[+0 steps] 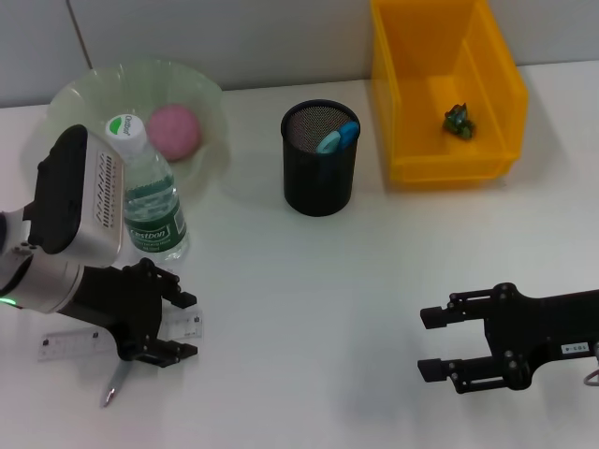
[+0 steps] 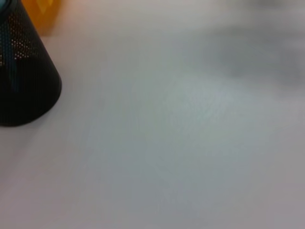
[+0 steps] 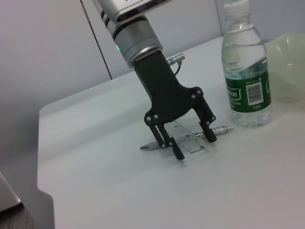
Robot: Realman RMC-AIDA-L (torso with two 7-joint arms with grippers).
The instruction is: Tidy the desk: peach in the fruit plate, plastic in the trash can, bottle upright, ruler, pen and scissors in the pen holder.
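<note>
My left gripper is open and lowered over the clear ruler, one finger on each side of its end. In the right wrist view the same gripper straddles the ruler and the silver pen lying under it. The pen's tip pokes out near the front edge. The bottle stands upright beside the plate. The pink peach lies in the green fruit plate. Blue scissors handles stick out of the black mesh pen holder. Green plastic lies in the yellow bin. My right gripper hovers open at the front right.
The left wrist view shows the pen holder, a corner of the yellow bin and bare white table. A grey wall runs along the back of the desk.
</note>
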